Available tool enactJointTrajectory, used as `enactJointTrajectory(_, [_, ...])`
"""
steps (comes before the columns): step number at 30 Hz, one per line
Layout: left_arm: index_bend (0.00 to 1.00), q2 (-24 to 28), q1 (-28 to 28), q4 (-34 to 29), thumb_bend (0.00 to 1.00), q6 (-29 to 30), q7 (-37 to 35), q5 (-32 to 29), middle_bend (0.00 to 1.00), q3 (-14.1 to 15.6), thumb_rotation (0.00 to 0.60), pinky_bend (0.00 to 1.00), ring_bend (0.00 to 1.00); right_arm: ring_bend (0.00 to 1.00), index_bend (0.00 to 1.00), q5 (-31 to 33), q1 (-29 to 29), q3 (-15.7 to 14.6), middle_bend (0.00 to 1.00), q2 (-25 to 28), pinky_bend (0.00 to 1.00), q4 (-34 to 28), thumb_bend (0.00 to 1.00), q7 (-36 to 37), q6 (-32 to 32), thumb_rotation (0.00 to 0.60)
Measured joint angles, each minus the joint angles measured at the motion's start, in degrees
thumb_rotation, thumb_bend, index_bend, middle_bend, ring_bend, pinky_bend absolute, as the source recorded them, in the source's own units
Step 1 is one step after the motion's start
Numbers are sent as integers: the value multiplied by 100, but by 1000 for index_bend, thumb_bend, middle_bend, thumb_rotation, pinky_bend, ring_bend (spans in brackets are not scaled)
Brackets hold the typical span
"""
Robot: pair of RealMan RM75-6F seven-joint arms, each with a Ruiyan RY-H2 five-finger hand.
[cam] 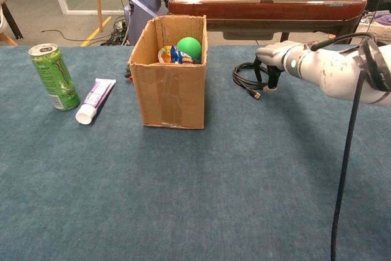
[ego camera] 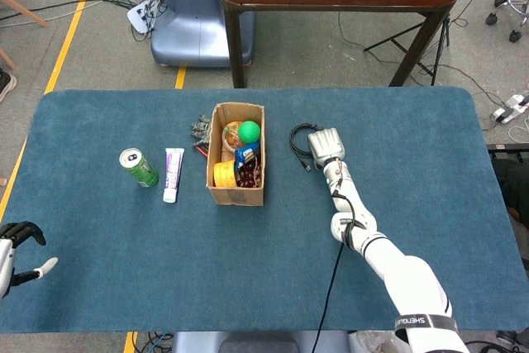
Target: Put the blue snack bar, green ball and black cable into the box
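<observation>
The box (ego camera: 236, 163) sits on the blue worktop (ego camera: 124, 254). The green ball (ego camera: 250, 131) is inside it, at the far end. The blue snack bar (ego camera: 245, 155) is in the box too, next to the ball. The black cable (cam: 248, 77) lies in a coil on the worktop, to the right of the box. The right hand (cam: 276, 58) is over the cable, with its fingers (cam: 269, 82) pointing down at the coil's right edge. I cannot tell if they are holding it. The left hand (ego camera: 18, 250) is at the near left edge, fingers apart, holding nothing. A green can (cam: 52, 76) and a tube (cam: 96, 99) are left of the box.
</observation>
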Motion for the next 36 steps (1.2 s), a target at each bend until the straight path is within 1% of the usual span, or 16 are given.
enactJointTrajectory(6, [565,10,6,-9,76,12,-8,6,461,-1,600,681,374,1000,443,-56,5,19,1000,-61,1000,108,339,-3,-49,600])
enactJointTrajectory(13, [565,9,9,-11,76,17,-1,9,461,-2,600,681,374,1000,447,-96,-15,51,1000,-104,1000,202,387,-31,-95,600])
enactJointTrajectory(18, [565,3,2,-5,76,1,12,-3,461,-6,600,681,374,1000,490,-123,-42,73,1000,-111,1000,221,427,-28,-109,600])
enactJointTrajectory(27, [565,2,6,-14,76,10,28,7,461,-3,600,681,374,1000,552,-177,-94,89,1000,-95,1000,219,456,-55,-130,600])
enactJointTrajectory(36, [565,0,3,-11,76,-1,43,7,461,0,600,681,374,1000,627,-222,-172,94,1000,-28,1000,69,483,-55,-70,600])
